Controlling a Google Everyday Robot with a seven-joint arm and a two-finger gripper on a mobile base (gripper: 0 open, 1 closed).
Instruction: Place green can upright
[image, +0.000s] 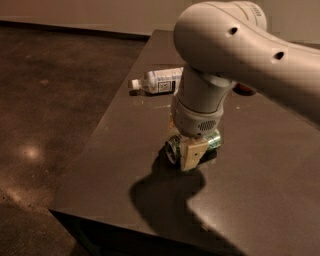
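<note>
The green can (214, 140) lies on its side on the dark table (125, 165), near the middle, with its silver end (173, 149) turned toward the front left. My gripper (192, 152) hangs from the big white arm (235, 45) and sits right down over the middle of the can, its tan front part covering the can's body. The can rests on the tabletop.
A clear plastic bottle (158, 81) with a white label lies on its side at the back of the table. A small red object (245, 90) peeks out behind the arm. The table's left edge (95, 135) drops to a dark floor.
</note>
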